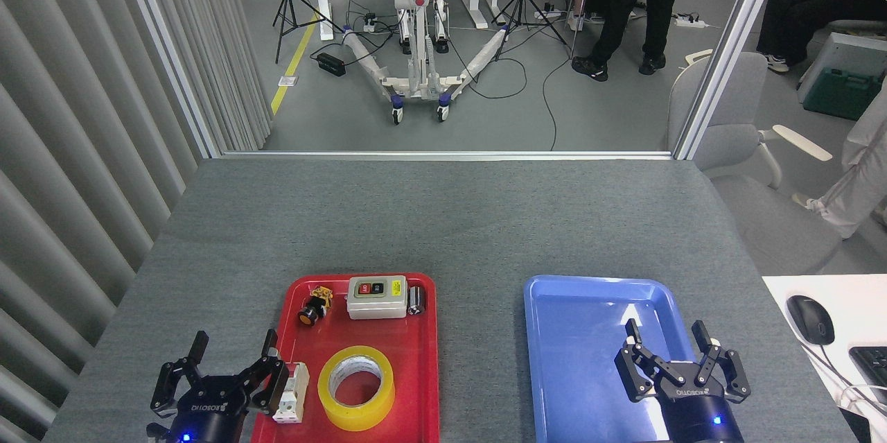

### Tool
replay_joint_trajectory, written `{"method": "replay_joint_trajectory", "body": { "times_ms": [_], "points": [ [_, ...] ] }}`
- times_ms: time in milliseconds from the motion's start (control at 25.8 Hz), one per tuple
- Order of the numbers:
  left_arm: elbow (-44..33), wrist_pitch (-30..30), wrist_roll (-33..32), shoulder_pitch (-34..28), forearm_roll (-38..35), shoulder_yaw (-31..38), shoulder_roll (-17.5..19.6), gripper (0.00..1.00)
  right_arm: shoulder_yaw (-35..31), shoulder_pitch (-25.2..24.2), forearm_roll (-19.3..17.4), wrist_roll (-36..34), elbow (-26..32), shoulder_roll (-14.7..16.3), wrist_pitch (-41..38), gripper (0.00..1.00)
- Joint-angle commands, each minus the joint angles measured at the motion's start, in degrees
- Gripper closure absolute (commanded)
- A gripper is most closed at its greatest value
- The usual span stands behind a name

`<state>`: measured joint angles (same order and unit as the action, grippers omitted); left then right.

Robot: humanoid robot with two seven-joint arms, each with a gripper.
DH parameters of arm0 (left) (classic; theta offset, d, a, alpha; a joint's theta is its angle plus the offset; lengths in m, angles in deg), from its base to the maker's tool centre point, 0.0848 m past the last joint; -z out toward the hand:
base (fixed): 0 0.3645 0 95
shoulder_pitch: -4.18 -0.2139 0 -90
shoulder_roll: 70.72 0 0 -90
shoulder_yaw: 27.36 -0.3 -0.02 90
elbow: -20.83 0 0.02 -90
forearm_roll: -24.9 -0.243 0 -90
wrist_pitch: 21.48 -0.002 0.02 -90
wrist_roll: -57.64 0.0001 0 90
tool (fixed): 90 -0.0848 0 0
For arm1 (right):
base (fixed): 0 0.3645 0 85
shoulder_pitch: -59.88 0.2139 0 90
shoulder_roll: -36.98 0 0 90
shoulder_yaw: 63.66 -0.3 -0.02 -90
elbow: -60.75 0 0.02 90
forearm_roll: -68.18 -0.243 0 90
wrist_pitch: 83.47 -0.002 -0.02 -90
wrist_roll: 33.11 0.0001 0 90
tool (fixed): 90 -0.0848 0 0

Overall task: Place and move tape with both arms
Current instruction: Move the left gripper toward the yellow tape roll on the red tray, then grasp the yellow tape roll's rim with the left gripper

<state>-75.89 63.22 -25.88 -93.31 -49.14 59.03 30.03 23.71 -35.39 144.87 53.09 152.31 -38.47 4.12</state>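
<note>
The tape (356,387), a yellow translucent roll with a white core, lies flat in the near part of the red tray (416,360). My left gripper (234,344) is open at the tray's near left corner, left of the roll and apart from it, with nothing between its fingers. Over the near right part of the blue tray (582,332) my right gripper (667,332) stands open and holds nothing.
On the red tray lie a white block (292,394) next to my left gripper, a grey switch box (377,296), a small yellow and black button (316,306) and a small metal cylinder (416,299). A mouse (811,319) sits on a white desk at right.
</note>
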Motion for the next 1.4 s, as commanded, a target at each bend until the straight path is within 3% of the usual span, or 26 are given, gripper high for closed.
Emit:
{"method": "replay_joint_trajectory", "body": {
  "times_ms": [0,117,311,621,893,1165,1359],
  "points": [
    [-0.58,-0.06,-0.07,0.02,-0.06,0.01,-0.03,0.0,-0.09,-0.18,0.03,-0.07,0.02,-0.14,-0.13,0.0],
    [-0.66,-0.15,-1.21,-0.07,0.38,0.1,-0.03,0.0,-0.35,-0.62,0.03,-0.16,-0.07,-0.4,-0.13,0.0],
    [-0.93,-0.68,-8.59,0.37,1.0,0.27,-0.11,0.0,-0.17,-0.71,-0.15,0.19,0.11,-0.31,0.04,0.0],
    [-1.1,-1.91,-7.98,0.46,1.0,0.01,-0.9,0.0,-0.35,-0.71,-0.5,0.37,0.64,0.3,-0.4,0.0],
    [-1.19,-0.5,-2.97,0.46,1.0,-1.04,-1.52,0.0,-0.26,-0.8,-0.5,0.37,0.64,1.01,-1.19,0.0],
    [-1.19,-0.5,-3.76,0.81,1.0,-1.57,-1.34,0.0,-0.44,-0.8,-0.5,0.37,0.73,1.88,-1.01,0.0],
    [-2.25,-0.68,-7.8,5.29,1.0,-3.77,-1.08,0.0,-0.09,-1.5,-0.5,0.46,0.81,1.18,1.53,0.0]
  ]
}}
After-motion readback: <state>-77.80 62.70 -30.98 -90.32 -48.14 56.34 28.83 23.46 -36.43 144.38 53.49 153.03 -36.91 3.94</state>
